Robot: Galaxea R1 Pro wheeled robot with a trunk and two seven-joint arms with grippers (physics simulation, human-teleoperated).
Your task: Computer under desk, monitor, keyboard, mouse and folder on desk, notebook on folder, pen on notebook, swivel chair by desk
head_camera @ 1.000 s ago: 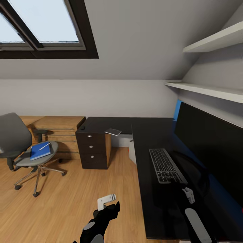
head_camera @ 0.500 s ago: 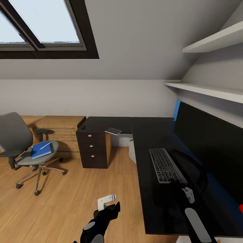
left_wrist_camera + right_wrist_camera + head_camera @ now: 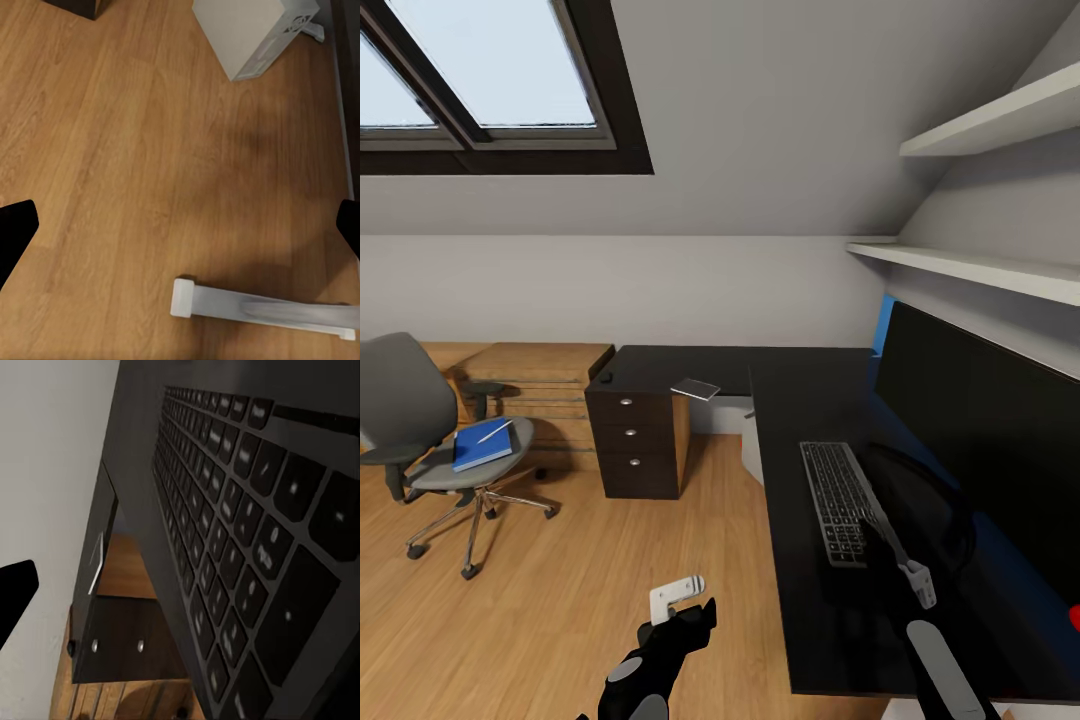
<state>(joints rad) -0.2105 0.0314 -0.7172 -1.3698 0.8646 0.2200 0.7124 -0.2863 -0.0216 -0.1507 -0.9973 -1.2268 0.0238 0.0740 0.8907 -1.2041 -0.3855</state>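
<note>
Two arms show in my head view. The right gripper (image 3: 892, 545) sits at the near right corner of the slim silver-grey keyboard with dark keys (image 3: 840, 498), which lies on the glossy black L-shaped desk (image 3: 800, 400) before the wide black monitor (image 3: 990, 440); I cannot tell its jaw state. The left gripper (image 3: 678, 595) hangs over the wooden floor (image 3: 560, 600). The bright blue flat folder (image 3: 482, 445) with the thin white pen (image 3: 492, 432) rests on the grey swivel chair (image 3: 430, 440).

My left wrist view shows dark fingertips (image 3: 15, 232) spread wide over floorboards, holding nothing.

My right wrist view shows keyboard keys (image 3: 247, 547) close up and tilted.
</note>
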